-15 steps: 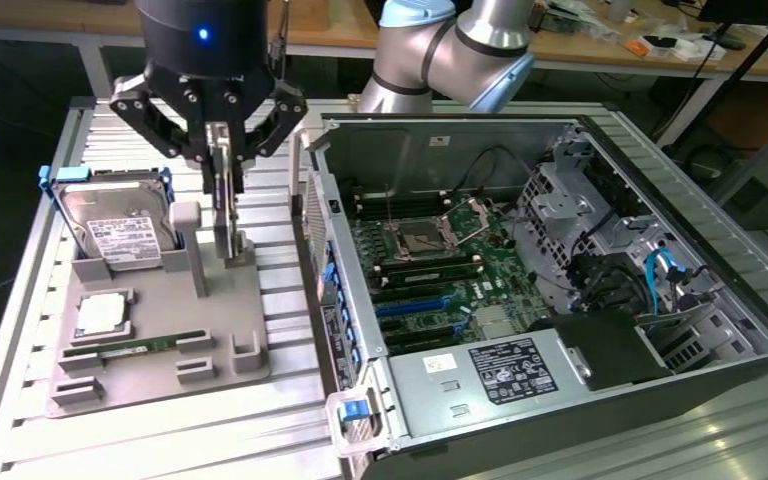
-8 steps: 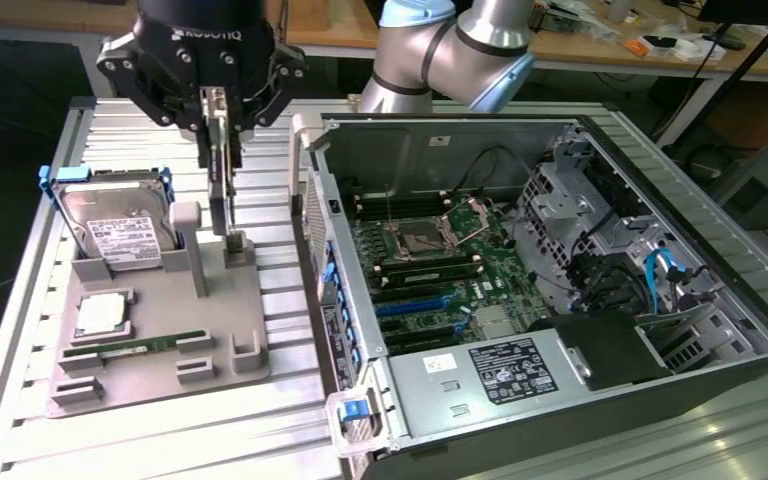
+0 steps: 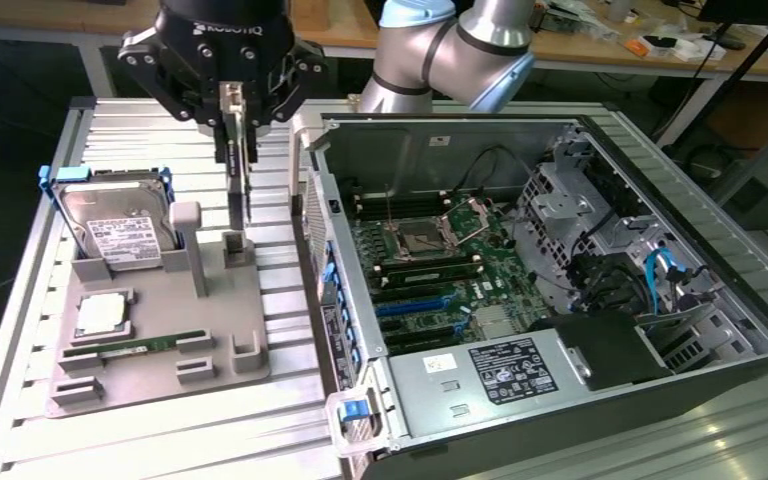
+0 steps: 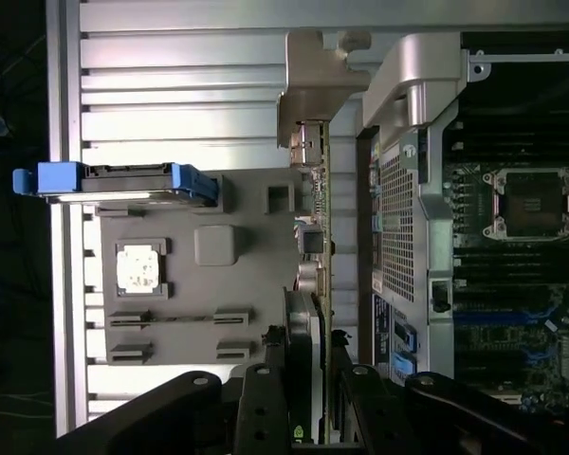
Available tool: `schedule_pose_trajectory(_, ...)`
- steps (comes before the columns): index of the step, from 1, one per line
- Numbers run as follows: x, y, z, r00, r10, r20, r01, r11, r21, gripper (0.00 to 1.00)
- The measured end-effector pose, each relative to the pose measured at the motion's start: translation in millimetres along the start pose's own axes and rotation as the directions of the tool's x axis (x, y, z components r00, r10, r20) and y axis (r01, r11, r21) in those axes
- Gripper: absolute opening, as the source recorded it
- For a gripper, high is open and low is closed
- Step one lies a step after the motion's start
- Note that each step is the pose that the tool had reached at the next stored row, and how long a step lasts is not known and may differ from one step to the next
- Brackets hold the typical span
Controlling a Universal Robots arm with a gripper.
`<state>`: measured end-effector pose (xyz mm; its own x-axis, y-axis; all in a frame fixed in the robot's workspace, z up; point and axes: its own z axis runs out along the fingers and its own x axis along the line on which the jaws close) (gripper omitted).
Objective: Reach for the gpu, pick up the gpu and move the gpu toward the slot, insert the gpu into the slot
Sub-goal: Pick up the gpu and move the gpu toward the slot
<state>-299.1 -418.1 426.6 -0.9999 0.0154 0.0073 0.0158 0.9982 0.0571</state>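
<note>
The pincer (image 3: 233,125) is closed narrowly on the gpu (image 3: 235,170), gripping its upper end so the card hangs straight down, edge-on from where I stand. From the wrist view the dark fingers (image 4: 266,403) sit either side of the thin board (image 4: 315,237), with the silvery bracket (image 4: 313,81) at the far end.

The card's lower end is well above the posts of the grey holder tray (image 3: 157,345). The hard drive (image 3: 117,232) stands in its blue cradle towards the exterior view's left. The tray lies on the slatted counter (image 3: 157,440).

So I'd say the pick-up is done, and the carry towards the case has begun. The open computer case (image 3: 424,155) is just beside the tray on the exterior view's right, and the blue slots (image 3: 418,305) on its motherboard are well apart from the card.

To my eye, getting there calls for height enough to pass the case's near wall, with the card kept upright and its edge lined up along a slot.
</note>
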Motion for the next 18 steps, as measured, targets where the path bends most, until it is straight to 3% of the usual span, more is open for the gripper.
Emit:
schedule_pose_trajectory(4,-9.3,-0.4,-0.1,1.0,0.0,-0.0003,0.0,1.0,-0.0073,0.27)
schedule_pose_trajectory(7,-16.0,-1.4,-0.3,1.0,0.0,-0.0007,0.0,0.9999,-0.0172,0.27)
schedule_pose_trajectory(18,-48.5,-1.7,-0.1,1.0,0.0,-0.0007,0.0,0.9998,-0.0201,0.27)
